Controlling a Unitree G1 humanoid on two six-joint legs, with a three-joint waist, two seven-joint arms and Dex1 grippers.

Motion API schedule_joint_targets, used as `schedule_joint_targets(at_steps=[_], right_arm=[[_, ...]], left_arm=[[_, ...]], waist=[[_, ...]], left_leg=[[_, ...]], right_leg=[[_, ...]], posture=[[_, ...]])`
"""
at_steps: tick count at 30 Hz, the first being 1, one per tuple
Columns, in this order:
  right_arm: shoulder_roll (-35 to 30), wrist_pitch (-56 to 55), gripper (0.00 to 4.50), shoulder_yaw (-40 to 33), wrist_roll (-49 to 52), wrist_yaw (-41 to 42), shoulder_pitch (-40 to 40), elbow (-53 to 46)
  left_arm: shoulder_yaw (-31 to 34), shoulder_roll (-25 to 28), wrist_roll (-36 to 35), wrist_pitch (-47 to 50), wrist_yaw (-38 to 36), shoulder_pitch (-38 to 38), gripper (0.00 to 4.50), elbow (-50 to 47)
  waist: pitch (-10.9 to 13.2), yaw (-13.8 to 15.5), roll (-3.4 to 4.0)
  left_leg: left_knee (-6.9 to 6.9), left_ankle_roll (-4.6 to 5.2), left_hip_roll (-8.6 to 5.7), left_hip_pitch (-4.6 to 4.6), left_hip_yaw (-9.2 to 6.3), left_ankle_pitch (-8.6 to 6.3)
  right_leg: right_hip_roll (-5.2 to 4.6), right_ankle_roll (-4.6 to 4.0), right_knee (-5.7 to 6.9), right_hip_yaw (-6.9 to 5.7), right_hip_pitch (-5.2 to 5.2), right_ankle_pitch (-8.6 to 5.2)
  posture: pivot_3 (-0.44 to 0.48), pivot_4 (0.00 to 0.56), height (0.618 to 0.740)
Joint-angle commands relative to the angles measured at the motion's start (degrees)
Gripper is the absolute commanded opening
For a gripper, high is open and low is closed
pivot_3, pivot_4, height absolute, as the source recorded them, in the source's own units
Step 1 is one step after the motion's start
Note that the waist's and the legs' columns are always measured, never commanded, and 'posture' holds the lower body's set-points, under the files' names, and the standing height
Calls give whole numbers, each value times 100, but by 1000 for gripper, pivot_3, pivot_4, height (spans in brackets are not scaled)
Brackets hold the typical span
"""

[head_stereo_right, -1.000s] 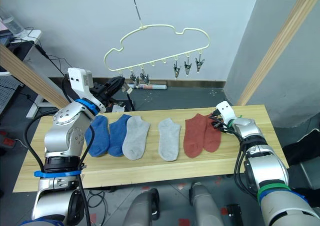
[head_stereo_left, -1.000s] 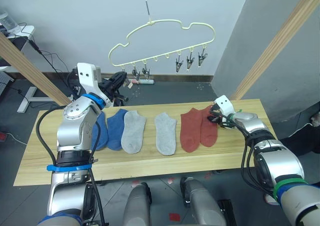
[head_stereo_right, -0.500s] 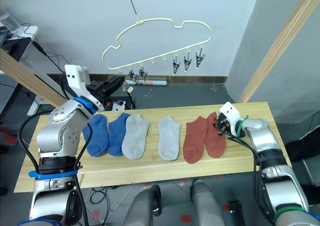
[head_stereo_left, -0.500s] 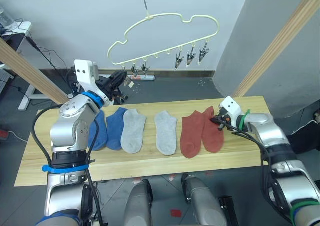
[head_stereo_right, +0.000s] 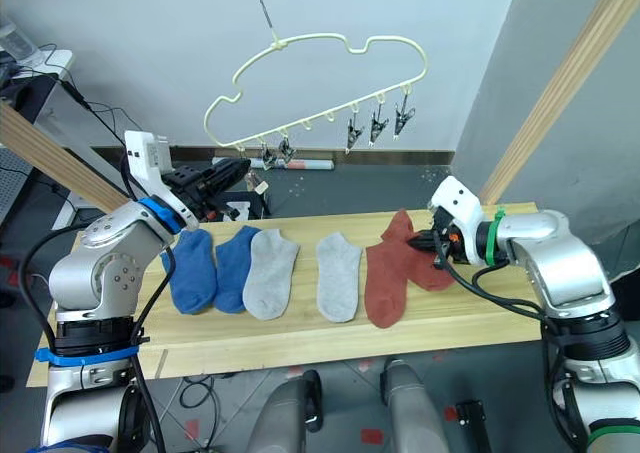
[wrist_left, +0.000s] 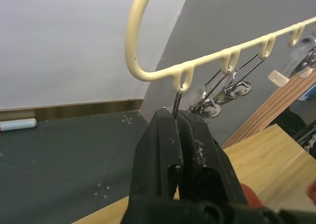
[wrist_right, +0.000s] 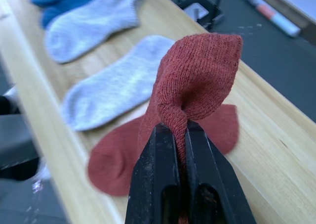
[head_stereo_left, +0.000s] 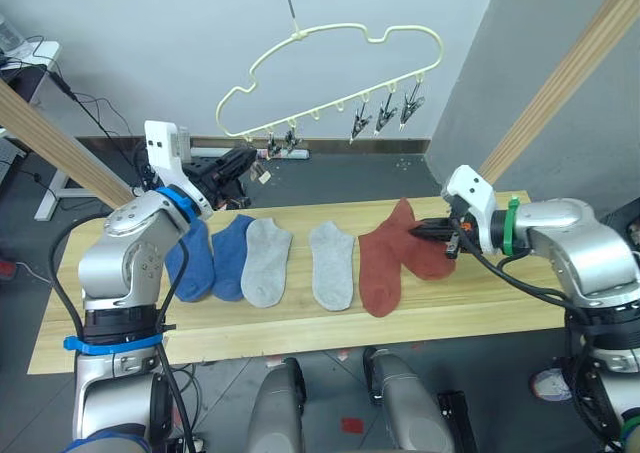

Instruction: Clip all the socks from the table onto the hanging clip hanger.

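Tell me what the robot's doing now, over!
Right gripper shut on rust-red fabric sock, lifting its edge off light wooden table. Left gripper shut on metal clip of pale-yellow wire clip hanger. Nothing blocking.

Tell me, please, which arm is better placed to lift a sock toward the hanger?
Right: its end effector is shut on the rust-red fabric sock; the left end effector grips a clip.

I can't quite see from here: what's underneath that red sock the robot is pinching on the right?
The right gripper lifts one rust-red sock by a fold. Beneath it lies the second rust-red sock, flat on the table. How far they overlap is covered.
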Motion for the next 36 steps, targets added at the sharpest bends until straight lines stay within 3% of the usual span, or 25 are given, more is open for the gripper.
schedule_joint_targets(at_steps=[1, 7, 11, 16, 25, 36], right_arm=[[-54, 37, 30, -46, 325, 57, -114, -317], [547, -115, 30, 433, 395, -413, -188, -650], [1434, -394, 30, 897, 206, -1033, -334, -462], [2018, -595, 30, 1205, 100, -1336, -462, -254], [2624, -967, 30, 1321, 147, -1410, -918, 522], [2825, -1172, 30, 1395, 106, -1308, -1124, 949]], left_arm=[[12, 67, -103, 589, 37, 290, 0, 268], [699, -68, -1351, 2094, 454, -52, 0, 217], [1302, 30, -2540, 3544, 642, -354, 0, 338], [1870, -32, -3316, 4354, 1205, -578, 0, 626], [1982, -119, -3775, 4542, 1739, -713, 0, 721], [1902, -80, -4048, 4434, 1898, -604, 0, 612]], waist=[[0, 1, 0], [1, -24, -2], [3, -18, -7], [4, 6, -10], [4, 17, -12], [4, 18, -13]], left_leg=[[-2, 0, 0, 0, 0, 0], [-4, 0, 6, -3, -2, -1], [-2, -2, 7, -22, -6, 0], [6, -5, 6, -51, -8, 1], [11, -10, 4, -60, -13, -2], [12, -15, 3, -62, -16, -2]], right_leg=[[1, 0, 0, -2, 0, -2], [10, 1, 4, -1, -9, -4], [12, 2, 9, -5, -28, -3], [5, 7, 6, -18, -42, -6], [-4, 10, 3, -29, -42, -8], [-5, 10, 5, -33, -43, -8]], posture=[[50, 363, 740], [61, 359, 740], [53, 357, 740], [41, 354, 740], [40, 351, 740], [48, 343, 740]])
